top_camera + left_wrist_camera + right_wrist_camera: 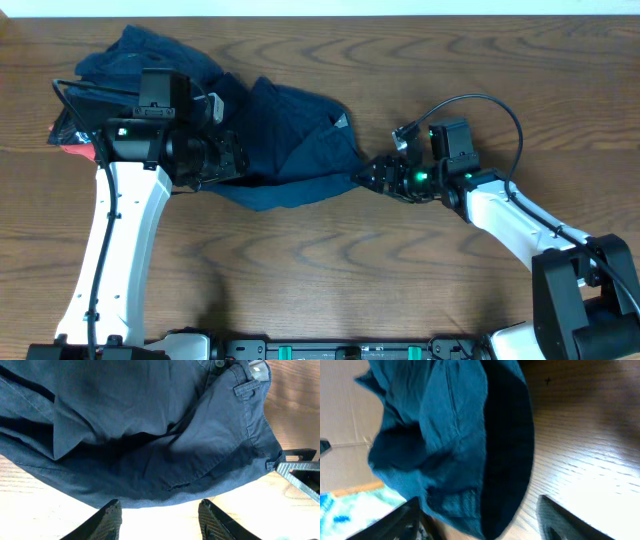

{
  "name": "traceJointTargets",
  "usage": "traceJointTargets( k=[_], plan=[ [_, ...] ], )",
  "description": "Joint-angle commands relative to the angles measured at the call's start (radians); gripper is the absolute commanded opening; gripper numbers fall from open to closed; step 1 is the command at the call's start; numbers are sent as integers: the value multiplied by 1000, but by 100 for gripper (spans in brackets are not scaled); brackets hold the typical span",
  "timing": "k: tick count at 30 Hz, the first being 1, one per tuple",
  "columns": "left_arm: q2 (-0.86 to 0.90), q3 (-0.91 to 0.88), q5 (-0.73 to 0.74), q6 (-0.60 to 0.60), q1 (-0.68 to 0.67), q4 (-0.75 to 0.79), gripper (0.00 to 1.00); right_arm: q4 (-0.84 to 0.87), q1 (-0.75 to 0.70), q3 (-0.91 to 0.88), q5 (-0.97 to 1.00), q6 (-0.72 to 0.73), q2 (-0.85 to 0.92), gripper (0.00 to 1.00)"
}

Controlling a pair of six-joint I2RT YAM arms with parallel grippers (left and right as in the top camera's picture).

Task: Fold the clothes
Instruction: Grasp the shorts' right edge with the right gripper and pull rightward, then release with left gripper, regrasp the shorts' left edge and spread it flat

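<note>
A wide, plain navy garment [295,140] lies crumpled on the wooden table, with a waistband tab and a button on its upper right. It fills the left wrist view [150,425]. My left gripper [228,160] is at its left part. Its fingers [160,515] are open and empty, with the cloth's near edge just beyond the tips. My right gripper [372,176] is at the garment's right corner. Its fingers [480,517] are wide open, and the corner of the cloth [470,450] lies between them, not pinched.
A heap of other navy clothes [140,50] lies at the back left. A bit of red cloth [75,150] shows at its left edge. The right gripper's tip shows in the left wrist view [295,467]. Bare wooden table [330,260] lies in front.
</note>
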Motion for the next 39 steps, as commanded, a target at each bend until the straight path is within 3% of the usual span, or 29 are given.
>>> traceJointTargets(
  k=[1, 5, 7, 11, 15, 17, 21, 27, 32, 36, 39],
  plan=[
    [9, -7, -13, 10, 3, -7, 52, 13, 26, 15, 33, 97, 5, 63],
    [9, -7, -13, 10, 3, -8, 51, 18, 54, 15, 111, 171, 5, 64],
    [9, -7, -13, 10, 3, -11, 51, 26, 67, 15, 119, 176, 5, 56],
    [9, -7, -13, 10, 3, -14, 52, 63, 69, 16, 121, 169, 5, 1],
    [9, -7, -13, 10, 3, -22, 51, 85, -24, 50, 143, 78, 2, 1],
    [9, -7, -12, 10, 3, -28, 52, 16, -109, 103, 143, 5, -12, 1],
    [9, -7, -13, 10, 3, -46, 52, -263, -266, 240, 200, -163, -56, 1],
    [9, -7, -12, 10, 3, -48, 52, -705, -329, 346, 590, -346, -124, 1],
    [14, -7, -11, 10, -8, -49, 52, -963, -329, 338, 840, -336, -126, 1],
    [26, -7, -8, 10, -44, -35, 53, -1085, -329, 330, 1027, -227, -126, 1],
    [50, -7, -8, 11, -80, 19, 61, -1117, -329, 330, 1108, -166, -127, 1]
  ],
)
